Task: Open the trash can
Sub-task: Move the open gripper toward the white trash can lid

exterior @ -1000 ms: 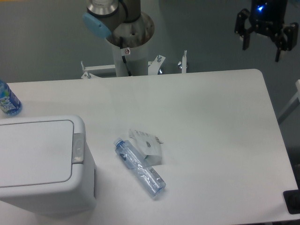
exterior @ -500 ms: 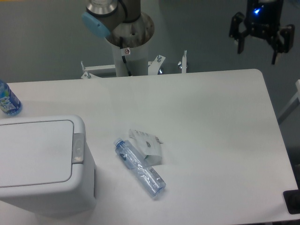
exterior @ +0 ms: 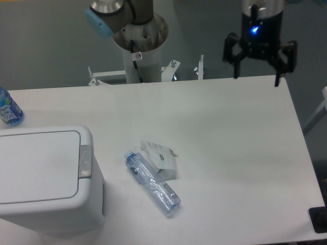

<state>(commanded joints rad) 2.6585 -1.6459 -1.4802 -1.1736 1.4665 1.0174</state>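
The trash can (exterior: 43,178) is a big white boxy bin at the front left of the table, its flat lid down and a small grey latch (exterior: 85,161) on its right rim. My gripper (exterior: 257,79) hangs over the table's far right edge, black with a blue light, fingers spread wide and nothing between them. It is far from the bin, up and to the right.
A clear plastic bottle (exterior: 152,182) lies on its side mid-table, touching a small white carton (exterior: 160,159). A blue-labelled bottle (exterior: 8,108) stands at the far left edge. The arm's base column (exterior: 141,46) rises behind the table.
The gripper has moved left, from beyond the table's far right corner to above its far edge. Its fingers stay spread.
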